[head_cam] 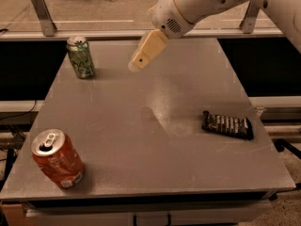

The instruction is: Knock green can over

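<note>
The green can (80, 57) stands upright at the far left of the grey table (155, 135), slim, with pale markings and a silver top. My gripper (137, 64) hangs from the white arm above the far middle of the table, to the right of the can and apart from it. Its beige fingers (146, 51) point down and to the left, toward the can.
A wider orange-red soda can (57, 158) stands at the near left corner. A dark snack packet (227, 125) lies flat at the right. A rail with metal posts (41, 13) runs behind the table's far edge.
</note>
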You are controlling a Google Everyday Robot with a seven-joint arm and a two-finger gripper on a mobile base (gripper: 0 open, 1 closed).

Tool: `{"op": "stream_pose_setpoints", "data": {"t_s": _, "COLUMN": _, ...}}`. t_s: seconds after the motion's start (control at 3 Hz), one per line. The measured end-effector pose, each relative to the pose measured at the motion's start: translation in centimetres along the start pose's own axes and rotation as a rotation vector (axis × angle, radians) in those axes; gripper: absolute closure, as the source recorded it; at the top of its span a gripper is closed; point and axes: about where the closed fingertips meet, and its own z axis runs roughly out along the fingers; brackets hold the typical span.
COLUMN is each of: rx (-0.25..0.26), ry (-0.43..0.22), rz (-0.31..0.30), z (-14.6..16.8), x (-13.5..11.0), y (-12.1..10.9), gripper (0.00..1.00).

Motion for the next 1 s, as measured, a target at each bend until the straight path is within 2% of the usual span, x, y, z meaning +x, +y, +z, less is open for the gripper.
{"op": "stream_pose_setpoints", "data": {"t_s": 0.33, "rx": -0.011, "ry": -0.024, "rz": 0.009, "z": 0.4, "x": -0.1, "y": -0.3, "gripper": 0.0}}
{"op": "stream_pose_setpoints", "data": {"t_s": 0.67, "rx": -0.056, "ry": -0.104, "rz": 0.04, "z": 4.9, "x": -1.7, "y": 0.2, "gripper": 0.0}}
{"op": "stream_pose_setpoints", "data": {"t_s": 1.0, "rx": -0.079, "ry": -0.202, "rz": 0.078, "z": 10.3, "x": -4.0, "y": 0.0, "gripper": 0.0}}
